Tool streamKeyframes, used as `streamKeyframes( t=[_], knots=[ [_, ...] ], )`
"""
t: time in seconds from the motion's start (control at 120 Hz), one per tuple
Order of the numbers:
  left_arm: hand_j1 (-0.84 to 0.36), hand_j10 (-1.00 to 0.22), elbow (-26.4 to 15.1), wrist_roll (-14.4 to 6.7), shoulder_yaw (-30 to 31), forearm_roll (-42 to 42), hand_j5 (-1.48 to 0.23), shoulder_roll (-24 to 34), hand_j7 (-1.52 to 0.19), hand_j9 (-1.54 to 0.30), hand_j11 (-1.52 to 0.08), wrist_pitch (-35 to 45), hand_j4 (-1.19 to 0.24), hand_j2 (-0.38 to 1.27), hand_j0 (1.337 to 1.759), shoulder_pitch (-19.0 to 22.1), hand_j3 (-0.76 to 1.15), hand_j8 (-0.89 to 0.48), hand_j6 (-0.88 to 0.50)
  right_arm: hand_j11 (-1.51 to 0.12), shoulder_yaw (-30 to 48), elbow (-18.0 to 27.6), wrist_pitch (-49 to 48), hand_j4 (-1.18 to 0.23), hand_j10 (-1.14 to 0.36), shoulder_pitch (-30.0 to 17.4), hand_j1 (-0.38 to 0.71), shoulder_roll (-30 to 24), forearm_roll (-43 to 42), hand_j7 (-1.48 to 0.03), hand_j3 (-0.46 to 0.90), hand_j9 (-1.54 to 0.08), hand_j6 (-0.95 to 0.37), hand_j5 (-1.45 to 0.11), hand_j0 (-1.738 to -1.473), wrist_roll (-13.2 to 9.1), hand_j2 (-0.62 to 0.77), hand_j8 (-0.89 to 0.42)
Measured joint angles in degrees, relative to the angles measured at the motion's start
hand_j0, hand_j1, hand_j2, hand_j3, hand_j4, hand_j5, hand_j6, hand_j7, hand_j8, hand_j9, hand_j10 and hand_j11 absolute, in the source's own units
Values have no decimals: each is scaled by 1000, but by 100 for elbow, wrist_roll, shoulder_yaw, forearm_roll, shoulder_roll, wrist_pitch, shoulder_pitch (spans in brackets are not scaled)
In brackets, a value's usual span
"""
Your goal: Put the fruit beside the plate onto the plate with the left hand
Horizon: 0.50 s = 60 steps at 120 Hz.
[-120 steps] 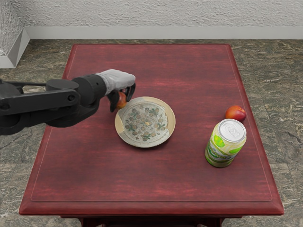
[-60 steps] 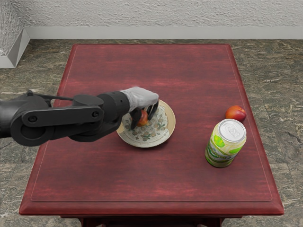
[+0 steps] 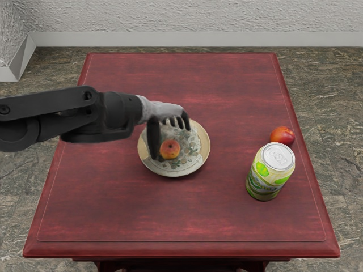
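A can (image 3: 270, 171) and a second fruit (image 3: 282, 135) sit well right of the plate (image 3: 204, 148). The fruit (image 3: 169, 149) lies on the plate. The left hand (image 3: 167, 116) hovers there, fingers spread apart.

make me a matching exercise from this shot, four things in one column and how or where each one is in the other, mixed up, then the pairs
Things
1. left hand
2. plate
3. can
4. fruit by the can

States
a. upright, green and yellow, silver top
b. red and round, off the plate
c. above the plate, fingers spread, gripping nothing
d. carries a red-orange fruit

Pairs: 1-c, 2-d, 3-a, 4-b
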State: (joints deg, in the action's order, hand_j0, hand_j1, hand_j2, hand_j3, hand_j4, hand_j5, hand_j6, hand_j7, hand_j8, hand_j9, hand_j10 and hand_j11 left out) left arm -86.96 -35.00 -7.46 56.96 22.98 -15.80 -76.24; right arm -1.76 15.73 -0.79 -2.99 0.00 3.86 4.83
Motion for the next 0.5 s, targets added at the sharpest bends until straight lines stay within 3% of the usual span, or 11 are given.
streamKeyframes(
  t=[0.067, 0.142, 0.267, 0.358, 0.5],
  knots=[
    [8, -311, -49, 0, -488, -747, -415, 314, -408, -407, -407, -460, -308, 109, 1658, 76, 0, -277, -274, -47, 0, 0, 0, -36, -36, 0, -305, 0, 0, -47, 0, -47, -36, -47, -1658, 0, -7, -36],
    [20, -293, -76, 0, -885, -2007, -388, 1108, -383, -383, -383, -978, -291, 91, 1658, 236, 0, -270, -268, -47, 0, 0, 0, -36, -36, 0, -305, 0, 0, -47, 0, -47, -36, -47, -1658, 0, -7, -36],
    [32, -275, -77, 0, -1150, -4125, -361, 2403, -358, -358, -358, -1632, -274, 73, 1658, 475, 0, -263, -262, -47, 0, 0, 0, -36, -36, 0, -305, 0, -1, -47, 0, -47, -36, -47, -1658, 0, -7, -36],
    [38, -267, -74, 0, -1259, -5196, -349, 3161, -347, -347, -347, -1802, -266, 65, 1658, 898, 0, -259, -259, -47, 0, 0, 0, -36, -36, 0, -305, 0, 0, -47, 0, -47, -36, -47, -1658, 0, -7, -36],
    [43, -260, -58, 0, -1478, -6013, -338, 3390, -338, -337, -337, -1893, -260, 58, 1658, 1120, 0, -256, -256, -47, 0, 0, 0, -36, -36, 0, -305, 0, 0, -47, 0, -47, -36, -47, -1658, 0, -7, -36]
  ],
)
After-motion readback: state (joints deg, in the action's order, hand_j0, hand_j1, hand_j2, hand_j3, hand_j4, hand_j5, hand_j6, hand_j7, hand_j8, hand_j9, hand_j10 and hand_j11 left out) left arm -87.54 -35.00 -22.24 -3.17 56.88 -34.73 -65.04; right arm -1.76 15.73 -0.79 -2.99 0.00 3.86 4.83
